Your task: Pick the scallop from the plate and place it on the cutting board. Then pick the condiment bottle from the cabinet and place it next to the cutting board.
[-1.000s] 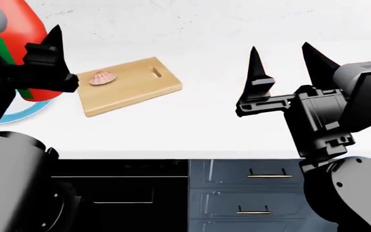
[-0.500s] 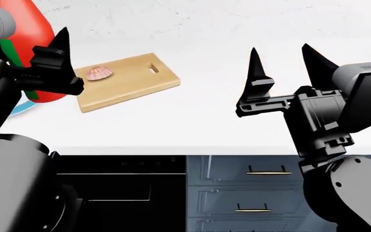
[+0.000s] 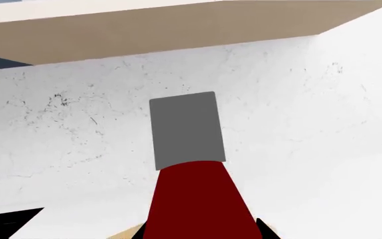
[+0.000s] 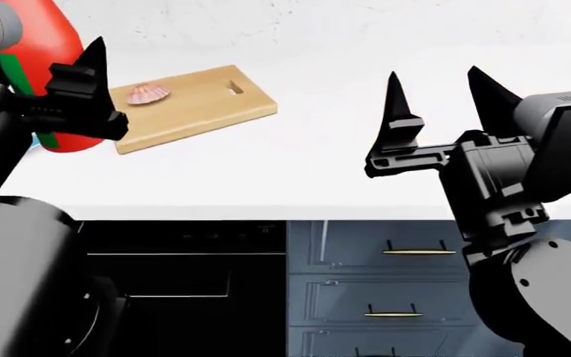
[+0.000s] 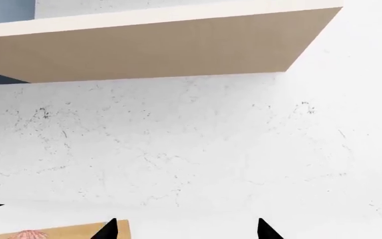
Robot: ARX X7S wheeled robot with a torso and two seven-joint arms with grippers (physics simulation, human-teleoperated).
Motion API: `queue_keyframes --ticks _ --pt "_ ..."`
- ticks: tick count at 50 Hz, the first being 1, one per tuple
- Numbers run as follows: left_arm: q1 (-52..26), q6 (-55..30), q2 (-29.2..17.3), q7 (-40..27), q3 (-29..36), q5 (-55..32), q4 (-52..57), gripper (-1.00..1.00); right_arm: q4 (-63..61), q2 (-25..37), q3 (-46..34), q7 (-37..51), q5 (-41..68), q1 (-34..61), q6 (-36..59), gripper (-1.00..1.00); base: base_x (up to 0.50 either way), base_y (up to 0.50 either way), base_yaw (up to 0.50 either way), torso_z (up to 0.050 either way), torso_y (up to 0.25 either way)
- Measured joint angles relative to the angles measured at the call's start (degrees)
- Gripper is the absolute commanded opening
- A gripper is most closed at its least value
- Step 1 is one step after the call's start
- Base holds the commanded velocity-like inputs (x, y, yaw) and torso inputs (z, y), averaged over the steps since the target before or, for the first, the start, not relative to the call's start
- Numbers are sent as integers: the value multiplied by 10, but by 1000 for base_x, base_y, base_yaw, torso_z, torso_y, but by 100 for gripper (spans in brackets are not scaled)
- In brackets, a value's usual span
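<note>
Scallop (image 4: 149, 94) sits on the cutting board (image 4: 201, 111), near the end away from the handle slot, so that step is done. Board lies flat on the white counter (image 4: 326, 171), angled, slot toward the wall.

Left gripper (image 4: 72, 93) is clamped on the condiment bottle (image 4: 42, 44), held off the counter just left of the board. Bottle's red body and green band show behind the black finger; in the left wrist view its cap (image 3: 185, 130) looks grey and points up.

Right gripper (image 4: 442, 93) hovers over bare counter well right of the board, fingers spread apart, nothing between them. Board corner and scallop (image 5: 28, 234) just visible in the right wrist view.
</note>
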Motion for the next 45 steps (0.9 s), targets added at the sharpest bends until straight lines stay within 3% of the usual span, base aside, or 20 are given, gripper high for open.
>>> queue_keyframes --ticks 5,9,17,28,35,45 --pt "-16 0 0 -4 7 -2 -17 -100 -6 16 12 28 68 44 49 100 0 0 0 -18 2" --pt "-28 0 0 -44 14 -44 -29 -100 -4 36 21 52 139 100 96 100 0 0 0 0 0" --pt "-44 -1 0 -242 18 -259 -47 -100 6 67 29 93 246 191 168 100 0 0 0 0 0" --pt "-49 -2 0 -538 24 -578 -64 -100 16 81 27 122 312 255 214 100 0 0 0 0 0" --pt "-41 -2 -1 -648 34 -696 -68 -100 18 85 24 129 328 274 226 100 0 0 0 0 0" --pt "-15 30 -4 -748 45 -801 -92 -100 19 87 20 130 334 283 233 100 0 0 0 0 0"
